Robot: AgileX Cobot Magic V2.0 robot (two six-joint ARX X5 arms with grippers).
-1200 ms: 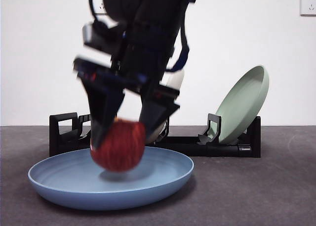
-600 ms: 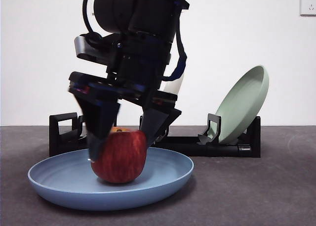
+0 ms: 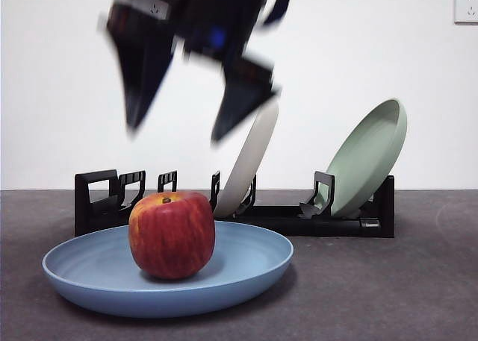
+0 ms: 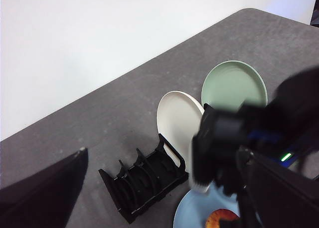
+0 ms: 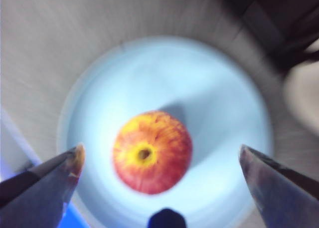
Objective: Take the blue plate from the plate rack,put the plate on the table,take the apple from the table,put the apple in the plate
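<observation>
The apple (image 3: 172,235) stands upright in the middle of the blue plate (image 3: 250,260), which lies flat on the table (image 3: 388,289) in front of the plate rack (image 3: 97,201). My right gripper (image 3: 175,132) is open and empty, blurred, well above the apple. The right wrist view looks straight down on the apple (image 5: 152,152) and the plate (image 5: 214,113) between the spread jaws of that gripper (image 5: 160,150). My left gripper (image 4: 160,153) is open and high above the table. It sees the rack (image 4: 144,180), the right arm (image 4: 249,138) and an edge of the apple (image 4: 219,219).
A cream-white plate (image 3: 250,158) and a pale green plate (image 3: 366,158) lean in the rack behind the blue plate. Both also show in the left wrist view, cream-white (image 4: 177,120) and green (image 4: 232,86). A white wall stands behind the table.
The right gripper set the apple down in the blue plate, opened its jaws and rose well above it. The apple now stands free.
</observation>
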